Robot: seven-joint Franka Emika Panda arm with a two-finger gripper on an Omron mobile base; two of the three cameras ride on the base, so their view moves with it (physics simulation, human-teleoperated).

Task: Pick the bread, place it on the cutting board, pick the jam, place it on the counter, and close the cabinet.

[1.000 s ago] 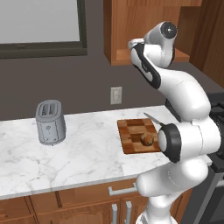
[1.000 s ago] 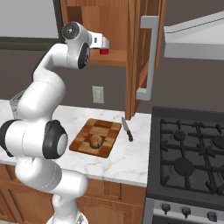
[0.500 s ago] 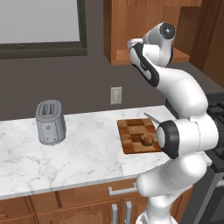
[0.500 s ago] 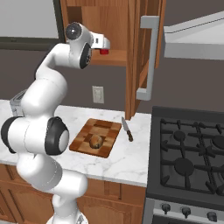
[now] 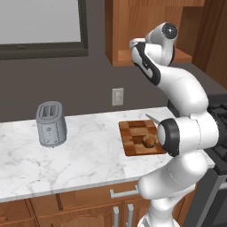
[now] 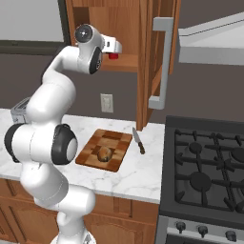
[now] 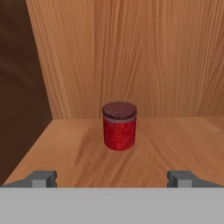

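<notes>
Currently bread (image 6: pixel 104 153) sits on cutting board (image 6: pixel 116 138); step 2 underway: claw (image 7: pixel 112 177) released, facing jam (image 7: pixel 119 126) in cabinet (image 6: pixel 147 57). Next: advance, straddle jar, clench.

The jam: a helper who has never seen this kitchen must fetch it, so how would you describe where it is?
Look at the open wall cabinet above the marble counter, left of the stove. The jam stands upright on its bare wooden shelf: a small red jar with a dark red lid, the sole thing there.
</notes>
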